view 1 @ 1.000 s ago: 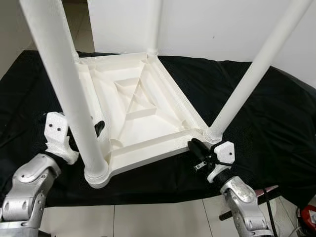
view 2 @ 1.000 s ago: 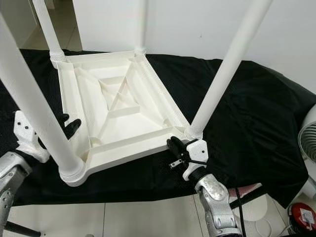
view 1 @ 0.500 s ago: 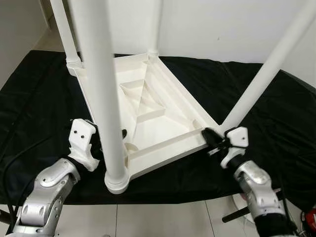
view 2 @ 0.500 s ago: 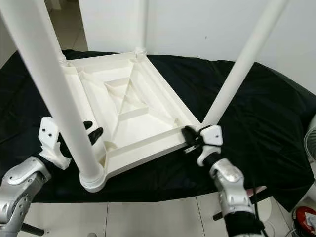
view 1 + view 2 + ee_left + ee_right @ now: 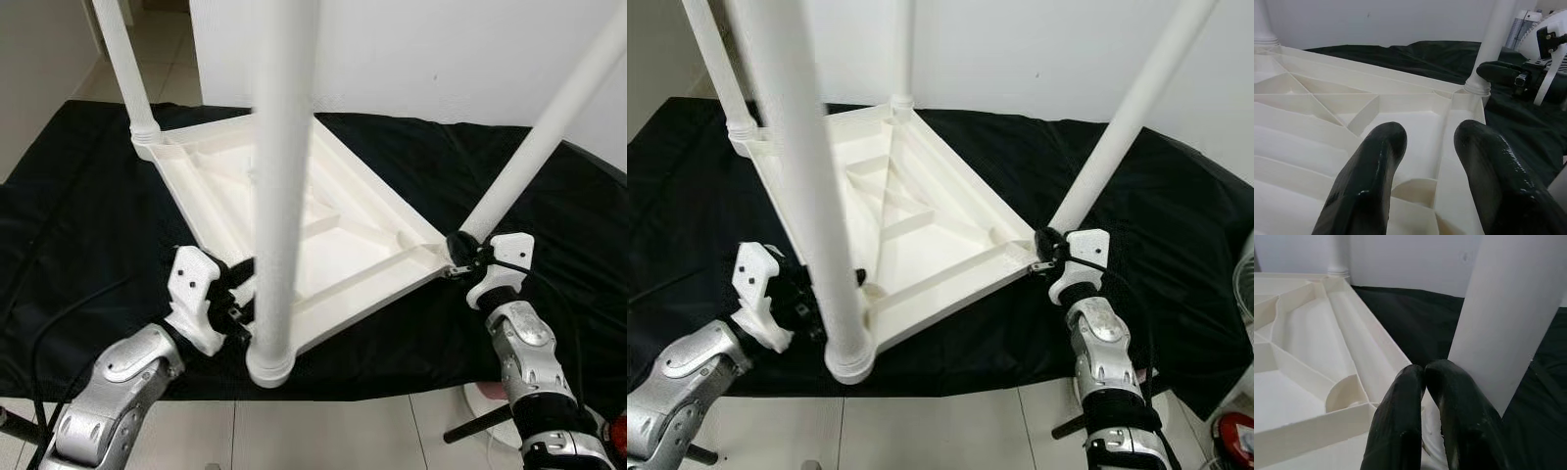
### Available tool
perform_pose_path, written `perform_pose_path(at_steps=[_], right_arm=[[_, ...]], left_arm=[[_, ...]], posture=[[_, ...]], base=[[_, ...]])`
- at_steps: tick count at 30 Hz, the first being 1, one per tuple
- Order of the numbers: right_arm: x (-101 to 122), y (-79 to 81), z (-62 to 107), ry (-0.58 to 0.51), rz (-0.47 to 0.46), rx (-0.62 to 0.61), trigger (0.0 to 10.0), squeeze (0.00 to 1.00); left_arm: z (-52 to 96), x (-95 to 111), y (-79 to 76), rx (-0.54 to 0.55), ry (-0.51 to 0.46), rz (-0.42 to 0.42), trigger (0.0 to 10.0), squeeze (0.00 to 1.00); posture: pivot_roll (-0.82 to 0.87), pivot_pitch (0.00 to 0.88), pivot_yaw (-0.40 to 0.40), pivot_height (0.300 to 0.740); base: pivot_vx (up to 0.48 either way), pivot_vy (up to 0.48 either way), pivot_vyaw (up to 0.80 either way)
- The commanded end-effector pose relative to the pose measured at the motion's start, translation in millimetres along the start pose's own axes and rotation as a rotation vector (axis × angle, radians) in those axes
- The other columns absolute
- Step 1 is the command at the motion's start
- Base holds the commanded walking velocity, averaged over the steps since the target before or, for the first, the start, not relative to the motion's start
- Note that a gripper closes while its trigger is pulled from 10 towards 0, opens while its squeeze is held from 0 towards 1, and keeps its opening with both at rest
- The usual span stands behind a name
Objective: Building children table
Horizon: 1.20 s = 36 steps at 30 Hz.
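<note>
A white plastic children's table (image 5: 323, 230) lies upside down on a black cloth (image 5: 78, 225) that covers the surface beneath it. Its underside faces up: a rectangular tray of raised ribs, with an outer rim, diagonal braces meeting toward the middle and short cross walls. Four round white legs (image 5: 284, 176) rise from the corners, each seated in a ringed socket. The near-left leg (image 5: 813, 186) stands close to the head camera and crosses the middle of the left eye view. The near-right leg (image 5: 539, 137) slants up and to the right.

The left gripper (image 5: 238, 294) is at the table's near-left corner, just beside the base of the nearest leg. In the left wrist view its two black fingers (image 5: 1366, 186) are spread apart above the ribbed underside, holding nothing.

The right gripper (image 5: 457, 257) is at the near-right corner, at the foot of the slanted leg. In the right wrist view its fingers (image 5: 1400, 431) are pressed together, tips touching, right against the leg's base and the corner socket; only the table's white plastic shows between them.

Beyond the cloth stands a white wall (image 5: 421, 49), and pale floor tiles (image 5: 323, 436) show along the near edge.
</note>
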State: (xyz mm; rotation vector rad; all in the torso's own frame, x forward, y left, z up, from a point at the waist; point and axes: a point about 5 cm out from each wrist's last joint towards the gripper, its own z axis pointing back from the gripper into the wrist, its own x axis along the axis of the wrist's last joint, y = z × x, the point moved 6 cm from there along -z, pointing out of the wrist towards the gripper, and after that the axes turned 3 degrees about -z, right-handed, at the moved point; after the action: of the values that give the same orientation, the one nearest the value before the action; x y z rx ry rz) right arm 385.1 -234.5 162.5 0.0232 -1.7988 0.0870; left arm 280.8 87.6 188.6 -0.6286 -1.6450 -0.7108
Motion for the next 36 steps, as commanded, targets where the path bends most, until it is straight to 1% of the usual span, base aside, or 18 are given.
perform_pose_path(at_steps=[1,5,8,10,11,14,15,18,19,20,21,22,24,25,26,30,33,36], right_arm=[[1.3,-18.7,3.6,-0.012,0.003,-0.083,10.0,0.00],[-5.6,-11.4,6.7,-0.005,-0.024,-0.092,10.0,0.00],[-17.3,8.8,15.3,0.012,-0.044,-0.070,10.0,0.00],[-17.3,8.8,15.3,0.012,-0.044,-0.070,10.0,0.00],[-20.7,15.0,19.3,0.016,-0.045,-0.070,10.0,0.00],[-25.7,18.7,24.1,0.025,-0.046,-0.093,10.0,0.00],[-32.9,19.8,30.6,0.043,-0.039,-0.146,10.0,0.00],[-38.7,20.6,37.3,0.055,-0.042,-0.191,10.0,0.00],[-42.5,21.6,44.0,0.062,-0.047,-0.228,10.0,0.00],[-42.5,21.6,44.0,0.062,-0.047,-0.228,10.0,0.00],[-44.2,22.3,48.5,0.063,-0.051,-0.249,10.0,0.00],[-44.2,22.3,48.5,0.063,-0.051,-0.249,10.0,0.00],[-43.9,19.4,58.3,0.058,-0.063,-0.299,10.0,0.00],[-41.8,14.3,66.8,0.053,-0.051,-0.355,10.0,0.00],[-41.8,14.3,66.8,0.053,-0.051,-0.355,10.0,0.00],[-46.0,15.0,74.1,0.074,-0.084,-0.396,10.0,0.00],[-47.2,18.5,72.5,0.079,-0.093,-0.396,10.0,0.00],[-49.9,24.2,60.5,0.097,-0.132,-0.389,10.0,0.00]], left_arm=[[2.2,1.0,-25.7,-0.206,-0.004,0.008,10.0,0.00],[2.0,3.2,-30.4,-0.219,-0.008,0.016,10.0,0.00],[0.1,1.8,-31.3,-0.215,-0.001,0.016,10.0,0.00],[0.1,1.8,-31.3,-0.215,-0.001,0.016,10.0,0.00],[-0.1,1.7,-31.5,-0.214,-0.001,0.018,10.0,0.00],[-0.4,2.2,-32.0,-0.215,0.000,0.021,10.0,0.00],[-1.9,1.6,-30.8,-0.209,0.006,0.018,10.0,0.00],[-4.1,-0.7,-27.3,-0.195,0.017,0.012,10.0,0.00],[-8.2,-5.9,-16.3,-0.149,0.043,-0.008,10.0,0.00],[-8.2,-5.9,-16.3,-0.149,0.043,-0.008,10.0,0.00],[-11.5,-11.4,-6.2,-0.108,0.072,-0.026,10.0,0.00],[-11.5,-11.4,-6.2,-0.108,0.072,-0.026,10.0,0.00],[-15.4,-24.9,24.7,0.005,0.148,-0.081,10.0,0.00],[-14.4,-31.5,46.2,0.062,0.196,-0.124,10.0,0.00],[-14.4,-31.5,46.2,0.062,0.196,-0.124,10.0,0.00],[-13.0,-34.8,63.5,0.075,0.238,-0.170,10.0,0.00],[-14.1,-30.0,63.7,0.055,0.222,-0.177,10.0,0.00],[-20.4,-19.5,57.2,0.001,0.180,-0.185,10.0,0.00]], posture=[[0.10,0.090,-0.048,0.740],[0.10,0.098,-0.048,0.740],[0.10,0.100,-0.050,0.740],[0.10,0.100,-0.050,0.740],[0.10,0.103,-0.051,0.740],[0.10,0.105,-0.049,0.740],[0.10,0.107,-0.049,0.740],[0.09,0.107,-0.048,0.740],[0.09,0.109,-0.046,0.740],[0.09,0.109,-0.046,0.740],[0.09,0.109,-0.046,0.740],[0.09,0.109,-0.046,0.740],[0.08,0.110,-0.041,0.740],[0.08,0.110,-0.036,0.740],[0.08,0.110,-0.036,0.740],[0.07,0.109,-0.028,0.740],[0.06,0.109,-0.023,0.740],[0.06,0.105,-0.012,0.740]], base=[[0.000,0.000,0.00],[0.000,0.000,0.00],[0.000,0.000,0.00],[0.000,0.000,0.00],[0.000,0.000,0.00],[0.000,0.000,0.00],[0.000,0.000,0.00],[0.000,0.000,0.00],[0.000,0.000,0.00],[0.000,0.000,0.00],[0.000,0.000,0.00],[0.000,0.000,0.00],[0.000,0.000,0.00],[0.000,0.000,0.00],[0.000,0.000,0.00],[0.000,0.000,0.00],[0.000,0.000,0.00],[0.000,0.000,0.00]])
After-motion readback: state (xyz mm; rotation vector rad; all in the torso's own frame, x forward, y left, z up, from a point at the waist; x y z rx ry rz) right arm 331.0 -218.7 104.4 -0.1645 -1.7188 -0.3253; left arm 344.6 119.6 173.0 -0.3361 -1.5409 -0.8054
